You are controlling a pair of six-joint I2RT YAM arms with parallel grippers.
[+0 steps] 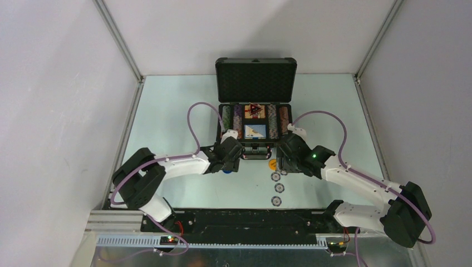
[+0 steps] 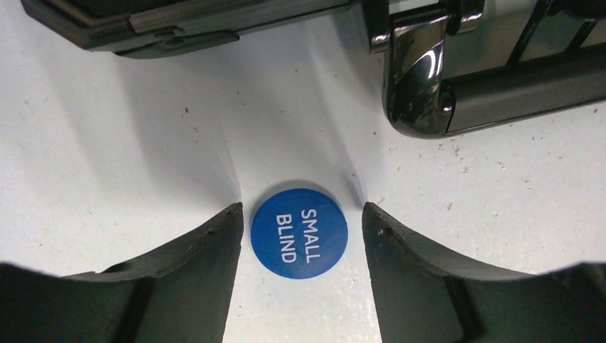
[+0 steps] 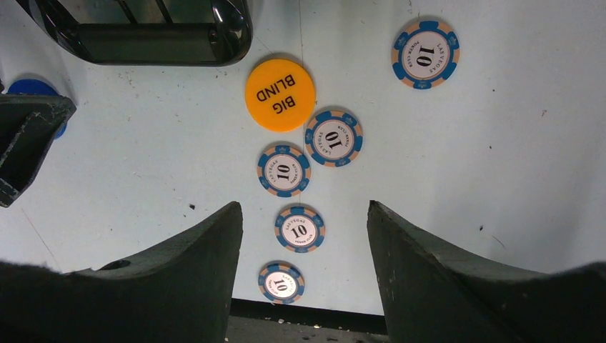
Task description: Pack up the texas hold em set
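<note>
The left gripper (image 2: pixel 302 214) is straddling the blue SMALL BLIND button (image 2: pixel 299 234), jaws spread (gaps either side). The right gripper (image 3: pixel 304 211) is hovering open.

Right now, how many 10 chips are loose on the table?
5 chips: one apart, two beside the orange button, two between the fingers of the right gripper. Others may be hidden.

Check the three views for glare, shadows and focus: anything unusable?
Left wrist: SMALL BLIND button sharp, bright glare on the chrome handle bracket, soft shadows above the fingers. Right wrist: even light, BIG BLIND button and 10 chips legible. Top external: those chips too small to read, open case interior visible.
</note>
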